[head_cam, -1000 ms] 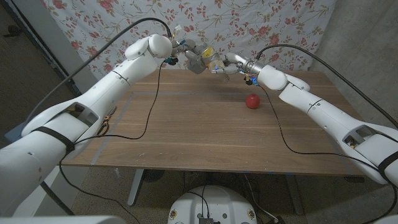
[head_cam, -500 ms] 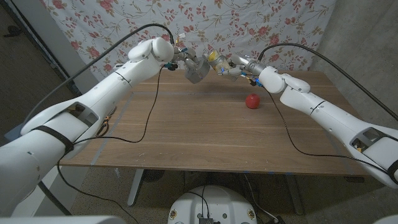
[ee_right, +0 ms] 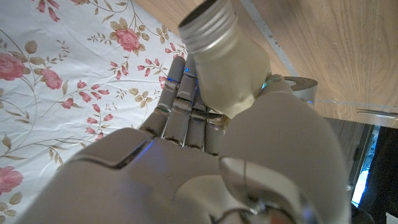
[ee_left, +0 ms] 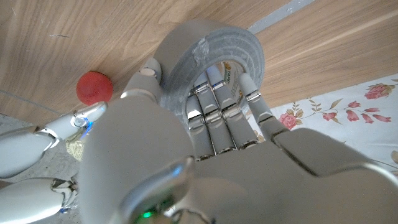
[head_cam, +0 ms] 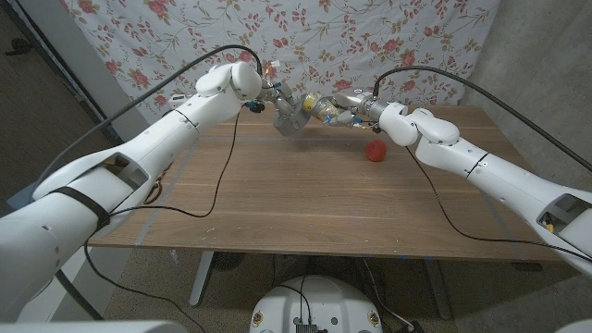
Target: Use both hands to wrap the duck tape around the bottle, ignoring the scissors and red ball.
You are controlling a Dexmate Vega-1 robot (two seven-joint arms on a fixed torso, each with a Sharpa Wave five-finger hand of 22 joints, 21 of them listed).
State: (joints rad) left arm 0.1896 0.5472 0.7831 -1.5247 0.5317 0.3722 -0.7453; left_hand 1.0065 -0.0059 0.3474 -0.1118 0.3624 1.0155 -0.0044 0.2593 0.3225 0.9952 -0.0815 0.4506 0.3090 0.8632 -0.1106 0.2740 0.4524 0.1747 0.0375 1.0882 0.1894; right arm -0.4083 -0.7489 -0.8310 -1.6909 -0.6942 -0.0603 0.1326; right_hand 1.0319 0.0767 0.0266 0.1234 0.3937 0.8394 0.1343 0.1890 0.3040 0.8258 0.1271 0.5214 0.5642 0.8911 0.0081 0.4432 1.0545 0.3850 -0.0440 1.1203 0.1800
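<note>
1. One wooden table (head_cam: 305,199) is spreading out nearest the robot, with both white arms reaching over it toward its far edge.
2. One red ball (head_cam: 375,150) is sitting on the table to the right of the middle, just beside the right arm's wrist; it is also showing in the left wrist view (ee_left: 94,87).
3. The right hand (head_cam: 353,108) is holding one bottle (head_cam: 319,107) above the table's far edge, its fingers wrapped tight around the body. The bottle is lying roughly level, its long axis running across the table. In the right wrist view the bottle (ee_right: 224,59) is pale, and its threaded, capless neck is sticking out past the hand (ee_right: 205,155).
4. The left hand (head_cam: 282,100) is gripping one roll of grey duck tape (head_cam: 294,116) just beside the bottle, and the roll is hanging tilted above the table. In the left wrist view the fingers (ee_left: 214,106) are passing through the roll's core, with the thumb pressing on the outside of the tape (ee_left: 217,53).
5. A floral cloth (head_cam: 305,37) is hanging behind the table.
</note>
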